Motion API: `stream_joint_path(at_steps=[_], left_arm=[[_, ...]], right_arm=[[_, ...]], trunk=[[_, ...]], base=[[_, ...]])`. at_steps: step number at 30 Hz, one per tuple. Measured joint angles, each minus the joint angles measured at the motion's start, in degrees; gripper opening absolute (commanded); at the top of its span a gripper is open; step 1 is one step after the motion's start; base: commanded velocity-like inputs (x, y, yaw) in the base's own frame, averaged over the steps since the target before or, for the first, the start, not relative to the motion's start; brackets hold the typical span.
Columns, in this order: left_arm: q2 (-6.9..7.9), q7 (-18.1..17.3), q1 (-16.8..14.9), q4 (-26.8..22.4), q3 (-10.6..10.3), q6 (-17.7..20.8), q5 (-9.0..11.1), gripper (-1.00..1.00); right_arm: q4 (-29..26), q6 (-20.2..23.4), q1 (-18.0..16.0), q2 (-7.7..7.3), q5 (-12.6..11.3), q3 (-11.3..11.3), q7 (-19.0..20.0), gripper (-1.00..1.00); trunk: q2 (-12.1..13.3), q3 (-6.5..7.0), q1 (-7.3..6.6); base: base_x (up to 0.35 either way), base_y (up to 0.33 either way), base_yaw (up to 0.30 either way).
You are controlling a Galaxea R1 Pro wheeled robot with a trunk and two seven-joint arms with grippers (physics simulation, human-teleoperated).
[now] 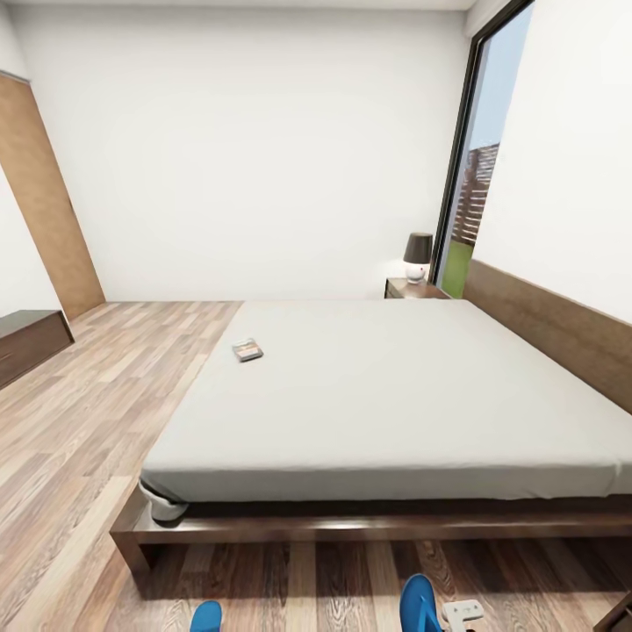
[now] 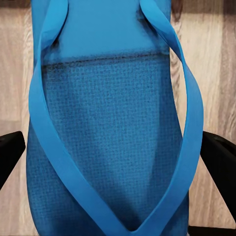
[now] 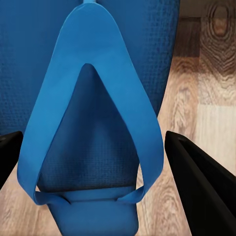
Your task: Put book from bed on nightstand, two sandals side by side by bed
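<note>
So the bed (image 1: pixel 386 395) is taking up most of the bedroom, pale mattress sitting on a low dark frame whose lip is sticking out past it, and there's loads of open plank floor (image 1: pixel 96 412) running along its left side for laying things down. A nightstand (image 1: pixel 412 288) is sitting way back at the headboard corner with a lamp (image 1: pixel 418 256) on top, so not much spare surface there. The sandals are held up in the pincers just in front of the bed's near long side, well apart: one (image 1: pixel 206 616) on the left, the other (image 1: pixel 420 604) on the right. They're looking light and floppy, probably rubbery, so I'm guessing pinching across the sole edges beats grabbing the thin strap. The left pincer (image 2: pixel 118 162) is holding its sandal, fingers wide against the strap's sides, the right pincer (image 3: pixel 98 162) doing the same. The book (image 1: pixel 247 350) is lying near the mattress's left edge, thin and stiff-ish.
</note>
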Motion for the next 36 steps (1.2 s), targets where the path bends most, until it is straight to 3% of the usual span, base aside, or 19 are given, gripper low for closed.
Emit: stream_joint_path(at_steps=[12, 15, 21, 36], left_arm=[[0.02, -0.01, -0.15, -3.12, -0.04, 0.12, -0.34, -1.0], [0.0, -0.01, -0.87, -3.2, -0.04, 0.32, -2.56, -1.0], [0.0, -0.01, -1.24, -3.19, 0.04, 0.69, -4.2, -1.0], [0.05, 0.0, -1.33, -3.19, 0.03, 0.79, -4.52, -1.0]], right_arm=[[0.0, 0.0, 0.0, -0.01, 0.0, -0.03, -0.19, -1.0], [0.0, 0.0, 0.01, 0.09, 0.03, 0.02, -1.49, -1.0], [0.01, -0.07, 0.49, 0.36, 0.01, 0.17, -4.34, -1.0], [0.0, -0.09, 0.79, 0.32, -0.04, 0.11, -5.05, -1.0]], trunk=[[-4.81, -2.15, 2.64], [-6.02, -2.69, 3.3], [-8.42, -3.77, 4.61], [-14.44, -6.47, 7.91]], base=[[0.0, 0.0, 0.0], [0.0, 0.0, 0.0], [0.0, 0.0, 0.0], [0.0, 0.0, 0.0]])
